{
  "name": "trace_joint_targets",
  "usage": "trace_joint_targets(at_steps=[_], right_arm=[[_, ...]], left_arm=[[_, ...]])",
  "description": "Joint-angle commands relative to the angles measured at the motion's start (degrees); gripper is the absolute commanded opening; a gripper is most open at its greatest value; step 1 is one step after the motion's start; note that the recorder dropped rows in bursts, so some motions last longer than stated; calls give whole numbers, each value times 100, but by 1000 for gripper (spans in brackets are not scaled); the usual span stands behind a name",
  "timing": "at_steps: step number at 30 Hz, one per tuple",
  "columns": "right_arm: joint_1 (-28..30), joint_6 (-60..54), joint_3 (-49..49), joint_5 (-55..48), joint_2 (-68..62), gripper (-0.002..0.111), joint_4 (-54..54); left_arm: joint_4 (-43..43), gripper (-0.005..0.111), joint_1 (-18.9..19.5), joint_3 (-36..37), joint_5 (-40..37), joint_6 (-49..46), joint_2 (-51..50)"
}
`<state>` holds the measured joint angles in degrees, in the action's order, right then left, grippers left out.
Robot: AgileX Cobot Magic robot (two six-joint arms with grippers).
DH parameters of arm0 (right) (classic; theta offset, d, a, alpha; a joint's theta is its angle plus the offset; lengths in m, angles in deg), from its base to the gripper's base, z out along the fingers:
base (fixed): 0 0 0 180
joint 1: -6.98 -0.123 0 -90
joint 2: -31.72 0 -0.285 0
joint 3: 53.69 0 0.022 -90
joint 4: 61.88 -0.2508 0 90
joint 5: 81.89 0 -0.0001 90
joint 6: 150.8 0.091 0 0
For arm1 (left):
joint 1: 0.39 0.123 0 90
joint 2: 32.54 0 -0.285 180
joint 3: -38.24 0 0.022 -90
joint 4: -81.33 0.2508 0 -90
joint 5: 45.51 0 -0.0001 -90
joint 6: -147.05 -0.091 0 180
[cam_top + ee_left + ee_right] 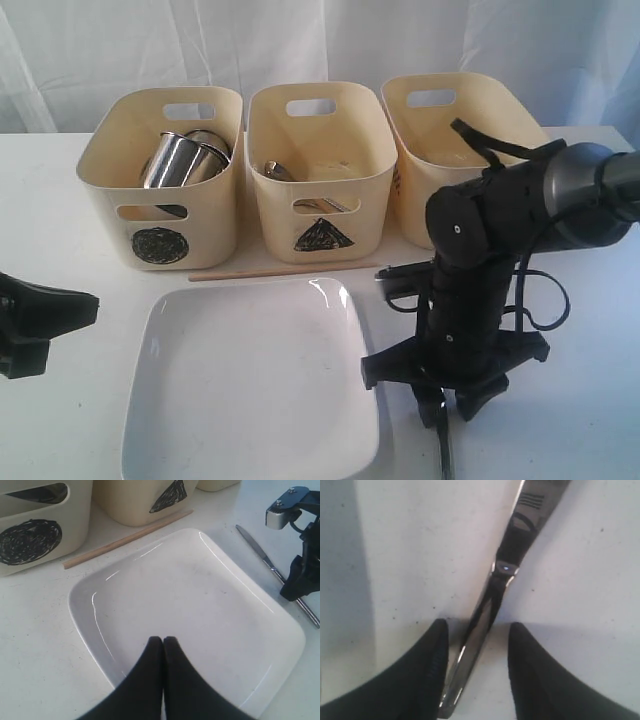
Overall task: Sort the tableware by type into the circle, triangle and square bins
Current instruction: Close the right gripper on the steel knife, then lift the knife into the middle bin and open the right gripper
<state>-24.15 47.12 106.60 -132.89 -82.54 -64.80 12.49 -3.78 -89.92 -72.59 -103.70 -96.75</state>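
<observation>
The large white square plate (250, 390) lies at the table's front, and my left gripper (163, 640) hovers shut and empty over its near rim (100, 645). A steel knife (492, 595) lies on the table to the right of the plate. My right gripper (477, 632) points down at the knife, open, with a finger on each side of the handle and a gap on one side. The circle bin (110, 190) holds two shiny steel mugs (175, 160). The triangle bin (340, 150) holds steel cutlery (280, 172). A wooden chopstick (280, 270) lies in front of the bins.
A third cream bin (450, 120) stands at the back right, and the right arm (480, 260) hides its front mark. A white curtain hangs behind the bins. The left arm (30, 320) rests low at the table's left edge.
</observation>
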Motion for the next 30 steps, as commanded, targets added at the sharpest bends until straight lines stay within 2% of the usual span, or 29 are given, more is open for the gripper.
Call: trace_joint_targets(at_steps=[1, 2, 3, 4, 9, 24, 30], right_arm=[[-110, 337, -42, -76, -306, 22, 292], [-110, 337, -42, -122, -371, 17, 292], [-110, 337, -42, -181, -444, 5, 292], [-110, 337, -42, -209, -472, 0, 292], [-110, 253, -29, -155, -308, 0, 387], [-110, -135, -20, -126, 1716, 0, 436], [-110, -577, 260, 614, 2395, 0, 462]], left_arm=[[-49, 0, 8, 23, -75, 34, 39], [-49, 0, 8, 23, -75, 34, 39], [-49, 0, 8, 23, -87, 34, 39], [-49, 0, 8, 23, -87, 34, 39], [-49, 0, 8, 23, -97, 34, 39], [-49, 0, 8, 23, -97, 34, 39], [-49, 0, 8, 23, -53, 23, 39]])
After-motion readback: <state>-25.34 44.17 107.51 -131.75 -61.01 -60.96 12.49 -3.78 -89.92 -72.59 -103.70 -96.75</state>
